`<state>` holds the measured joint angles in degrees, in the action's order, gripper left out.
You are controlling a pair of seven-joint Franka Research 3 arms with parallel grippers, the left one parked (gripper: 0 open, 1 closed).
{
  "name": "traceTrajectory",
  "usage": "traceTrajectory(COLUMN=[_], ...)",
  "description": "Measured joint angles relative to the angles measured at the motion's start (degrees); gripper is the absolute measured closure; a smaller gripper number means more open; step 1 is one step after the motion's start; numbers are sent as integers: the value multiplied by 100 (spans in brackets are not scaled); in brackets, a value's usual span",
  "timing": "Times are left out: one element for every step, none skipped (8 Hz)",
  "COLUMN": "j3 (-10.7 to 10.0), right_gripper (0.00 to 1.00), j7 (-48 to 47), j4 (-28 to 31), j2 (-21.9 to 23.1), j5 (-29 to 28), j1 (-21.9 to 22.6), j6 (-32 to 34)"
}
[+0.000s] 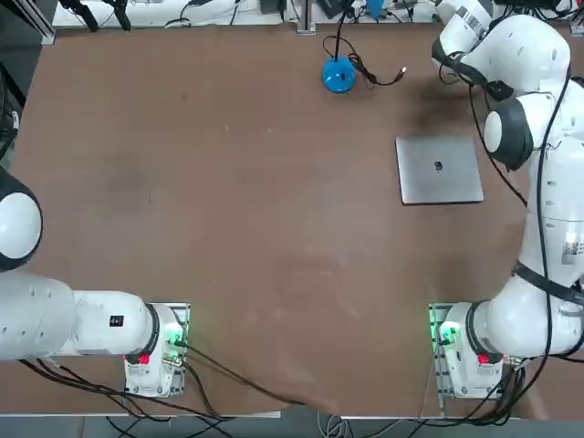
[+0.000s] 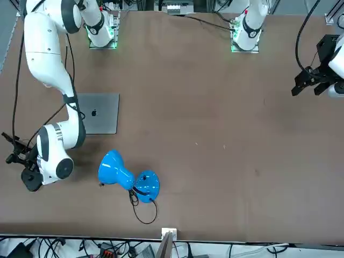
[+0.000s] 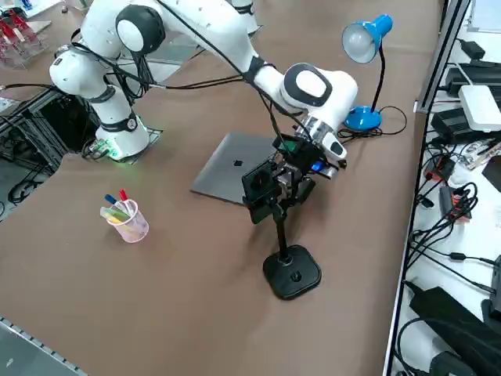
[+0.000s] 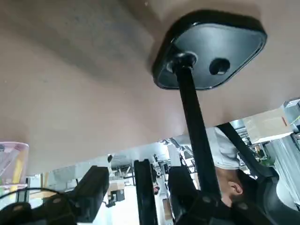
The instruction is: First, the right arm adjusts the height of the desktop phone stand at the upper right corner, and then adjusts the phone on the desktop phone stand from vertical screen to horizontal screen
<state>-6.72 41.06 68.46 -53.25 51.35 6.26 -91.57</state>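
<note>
Right arm at the stand head, jaws apart

Stand point(image 3: 291, 272): base flat on the bench point(image 3: 156, 298), near the laptop point(image 3: 235, 167), on the working arm's side; post point(image 4: 192, 112) rises into the cluster at the wrist. Top view hides it behind the arm point(image 1: 552, 192).

Step in hand: my reading is the height adjustment, at the point of taking hold. Not certain; a start on turning the phone would look much alike. Phone not clearly made out, so its orientation can't be told.

Next: centre on the bar, close evenly, then work the head along its height without dragging the base. The turn to horizontal would follow. Risk: a finger catching the post and tipping the stand.

End effector point(image 4: 139, 173): fingers well spread, a dark bar point(image 4: 145, 197) between them, gaps showing on both sides. No grip seen. Bar may be the phone edge-on or part of the clamp; cannot tell.
</note>
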Motion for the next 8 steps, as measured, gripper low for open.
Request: traceTrajectory(j3=[0, 0, 0, -1, -1, -1, -1, -1], right_gripper=[24, 25, 26, 32, 40, 47, 56, 69], j7=[8, 9, 9, 9, 9, 9, 9, 9], j4=[0, 0, 1, 1, 1, 0, 0, -6], j2=[-43, -96, -149, -185, -198, -198, -198, -198], j5=[162, 323, 404, 426, 428, 428, 429, 429], j1=[-1, -2, -5, -6, -5, -5, -1, 8], j6=[13, 25, 47, 70, 94, 108, 114, 120])
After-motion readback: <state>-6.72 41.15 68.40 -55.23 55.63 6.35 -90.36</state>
